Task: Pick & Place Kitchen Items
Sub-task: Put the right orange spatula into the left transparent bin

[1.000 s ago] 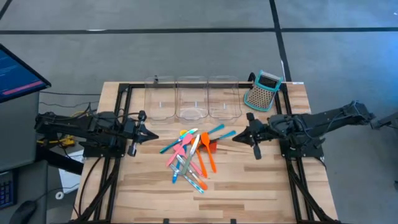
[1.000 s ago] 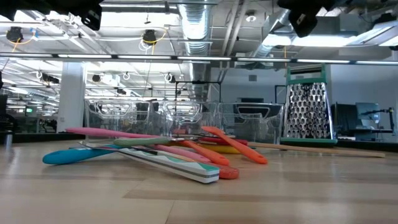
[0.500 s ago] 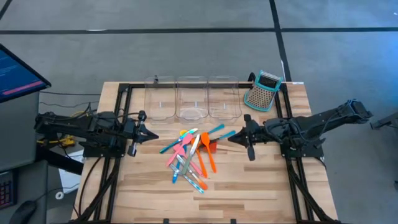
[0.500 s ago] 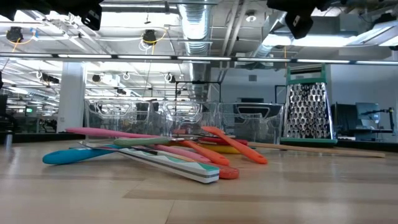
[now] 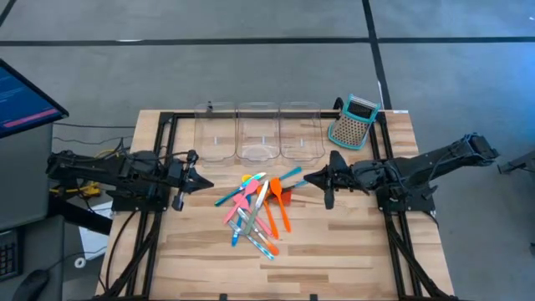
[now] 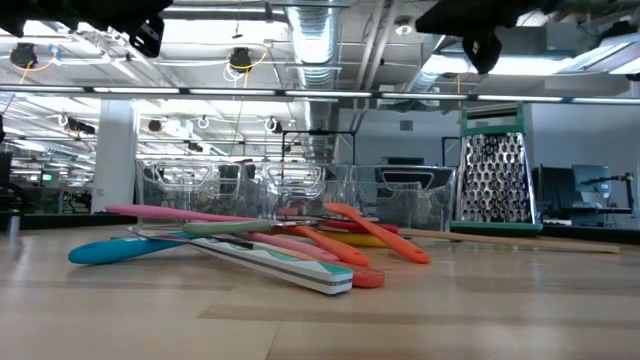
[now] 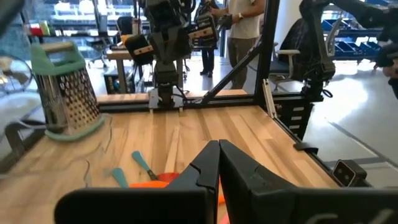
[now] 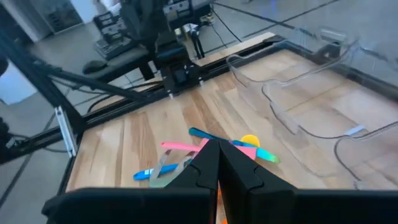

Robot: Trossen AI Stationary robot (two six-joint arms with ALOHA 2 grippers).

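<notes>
Evidently reaching to pick, the right gripper [image 5: 311,178], fingers clenched empty, hovers at three o'clock of the heaped kitchen items [image 5: 259,209] mid-table; the left gripper [image 5: 203,183], also clenched, waits at nine o'clock.

Two matte-black jointed arms, black cables alongside; left pincer [image 5: 203,182] and right pincer [image 5: 308,178] with tapered dark fingers.

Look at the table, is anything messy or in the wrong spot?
Yes. The spoons and spatulas lie criss-crossed in a jumbled heap in the middle of the table, while the three clear bins behind them look empty. The grater stands upright beside the bins. Nothing looks broken or spilled.
</notes>
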